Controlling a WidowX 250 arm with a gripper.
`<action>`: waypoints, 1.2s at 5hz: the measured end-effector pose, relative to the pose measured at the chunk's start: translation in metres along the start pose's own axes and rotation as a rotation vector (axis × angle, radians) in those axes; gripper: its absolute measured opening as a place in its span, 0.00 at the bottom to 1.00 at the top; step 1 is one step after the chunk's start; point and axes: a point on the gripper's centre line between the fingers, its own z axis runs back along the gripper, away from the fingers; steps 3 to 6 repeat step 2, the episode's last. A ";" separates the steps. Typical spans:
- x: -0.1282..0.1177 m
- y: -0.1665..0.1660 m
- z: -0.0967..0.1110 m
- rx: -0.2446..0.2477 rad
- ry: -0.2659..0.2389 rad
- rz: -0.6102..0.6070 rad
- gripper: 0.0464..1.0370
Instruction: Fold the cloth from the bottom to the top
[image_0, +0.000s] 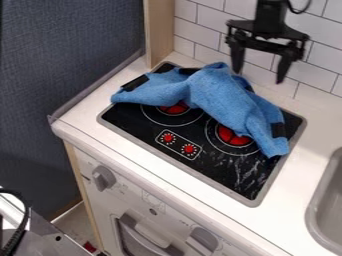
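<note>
Blue cloth (224, 97): one, rumpled, lay bunched across the far part of the black stovetop (248, 181); one end overhung its left edge, the other neared its right. Gripper (257, 72): one, above the stovetop's far side, fingers spread, bare air between. Sink (327, 210): right of the stovetop.

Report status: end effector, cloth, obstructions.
End effector open, empty, in front of tiled wall. Blue cloth bunched in an arch over stovetop, no neat fold. No obstruction seen between end effector and cloth.
</note>
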 end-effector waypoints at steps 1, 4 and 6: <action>-0.013 -0.014 0.000 0.012 0.053 -0.012 0.96; -0.042 -0.037 0.009 0.029 0.099 -0.015 0.96; -0.042 -0.037 0.009 0.029 0.099 -0.015 0.96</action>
